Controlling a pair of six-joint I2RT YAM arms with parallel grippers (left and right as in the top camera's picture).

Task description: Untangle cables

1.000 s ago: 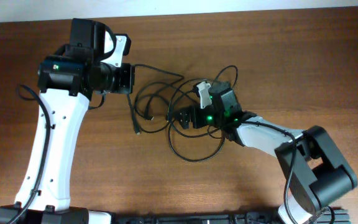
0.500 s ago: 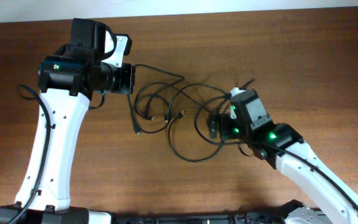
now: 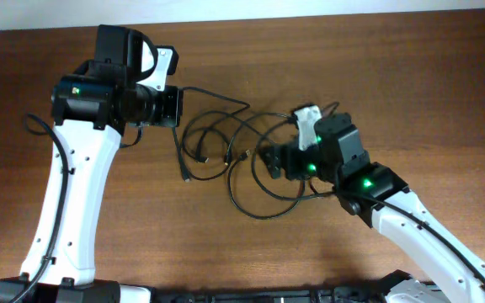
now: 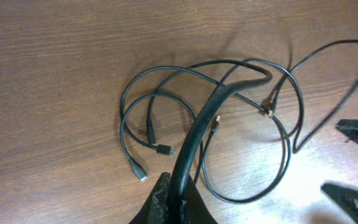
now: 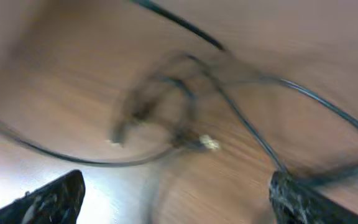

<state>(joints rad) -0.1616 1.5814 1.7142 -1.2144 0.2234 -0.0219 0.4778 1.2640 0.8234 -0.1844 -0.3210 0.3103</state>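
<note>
My left gripper [image 4: 176, 194] is clenched on one strand of the thin black cables [image 4: 194, 134] – the rest sprawl rightward in loose overlapping loops with small plug ends on the brown wooden table [image 3: 411, 76] – while my right gripper [image 5: 176, 186], jaws spread wide and empty, hangs over the tangle's right side.

Dark brown wood-grain table [image 3: 445, 93], pale strip [image 3: 57, 13] beyond its far edge.
</note>
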